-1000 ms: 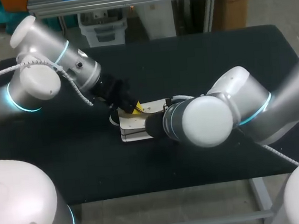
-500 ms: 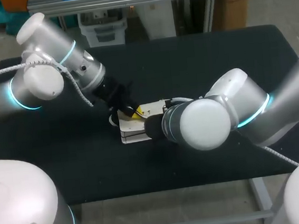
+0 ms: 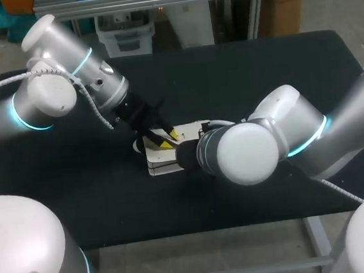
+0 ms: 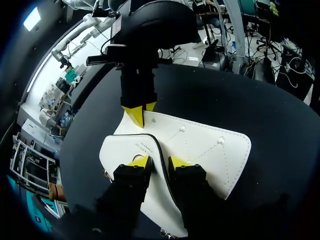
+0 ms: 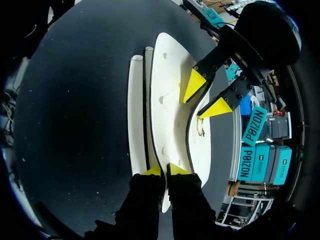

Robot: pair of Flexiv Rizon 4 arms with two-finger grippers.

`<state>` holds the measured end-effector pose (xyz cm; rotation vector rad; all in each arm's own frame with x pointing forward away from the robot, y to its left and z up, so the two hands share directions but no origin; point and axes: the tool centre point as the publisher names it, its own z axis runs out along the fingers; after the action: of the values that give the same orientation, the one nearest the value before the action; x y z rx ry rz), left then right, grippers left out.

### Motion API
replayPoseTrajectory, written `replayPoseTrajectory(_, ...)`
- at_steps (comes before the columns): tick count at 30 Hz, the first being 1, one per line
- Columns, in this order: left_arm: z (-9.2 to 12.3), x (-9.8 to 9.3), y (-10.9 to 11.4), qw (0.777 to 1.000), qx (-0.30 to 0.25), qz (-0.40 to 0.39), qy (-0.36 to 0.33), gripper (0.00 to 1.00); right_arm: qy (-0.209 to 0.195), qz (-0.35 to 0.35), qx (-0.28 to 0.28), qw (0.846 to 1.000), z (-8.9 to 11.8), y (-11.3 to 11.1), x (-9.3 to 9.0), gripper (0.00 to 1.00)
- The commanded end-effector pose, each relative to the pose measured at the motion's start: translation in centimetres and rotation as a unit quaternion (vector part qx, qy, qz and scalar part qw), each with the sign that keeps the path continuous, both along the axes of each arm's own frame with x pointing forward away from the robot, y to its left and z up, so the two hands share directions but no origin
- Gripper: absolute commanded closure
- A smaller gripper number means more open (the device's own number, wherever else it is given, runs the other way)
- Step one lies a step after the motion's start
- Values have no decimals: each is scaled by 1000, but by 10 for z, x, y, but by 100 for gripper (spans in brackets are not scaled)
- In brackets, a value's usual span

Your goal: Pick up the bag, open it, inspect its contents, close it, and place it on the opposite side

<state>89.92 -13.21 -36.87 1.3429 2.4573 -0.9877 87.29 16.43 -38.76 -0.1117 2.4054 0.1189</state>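
1. In the head view, the right arm [image 3: 241, 150] hides its own tool and covers much of the white bag [image 3: 160, 159]. The left end of the bag and its far side show, lying flat on the black table [image 3: 240, 73].
2. The right wrist view shows what the head view hides: the right tool [image 5: 165, 171] has its tips pinched on the bag's thin white rim. In the left wrist view this tool sits ahead of the left one, at the bag's far edge.
3. The left tool's fingers stand apart over the bag, with the dark trimmed edge of the flap [image 4: 120, 152] in the gap. Whether either finger touches it cannot be made out.
4. Count: one bag, two tools, two yellow tips on each.
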Motion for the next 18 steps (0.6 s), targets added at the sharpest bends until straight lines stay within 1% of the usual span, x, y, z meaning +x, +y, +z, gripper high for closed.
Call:
replayPoseTrajectory(1, 2, -8, 5, 1000, -26, -4, -4, 56, -23, 0, 5, 1000, -6, 1, 4, 100)
replayPoseTrajectory(5, 12, -9, 6, 999, -47, -13, -7, 57, -22, -1, 5, 1000, -6, 1, 5, 100)
replayPoseTrajectory(6, 15, -10, 8, 998, -54, -16, -7, 60, -22, -1, 5, 1000, -6, 1, 5, 100)
replayPoseTrajectory(8, 20, -9, 11, 997, -70, -21, -5, 60, -22, -1, 4, 1000, -6, 1, 5, 100)
replayPoseTrajectory(10, 23, -8, 12, 997, -74, -18, -6, 60, -23, -1, 4, 1000, -6, 1, 5, 100)
replayPoseTrajectory(14, 30, -5, 15, 994, -105, -17, -4, 62, -22, -1, 3, 1000, -5, 1, 6, 100)
replayPoseTrajectory(18, 38, 0, 21, 989, -149, -19, 3, 70, -23, -1, 2, 1000, -5, 1, 6, 100)
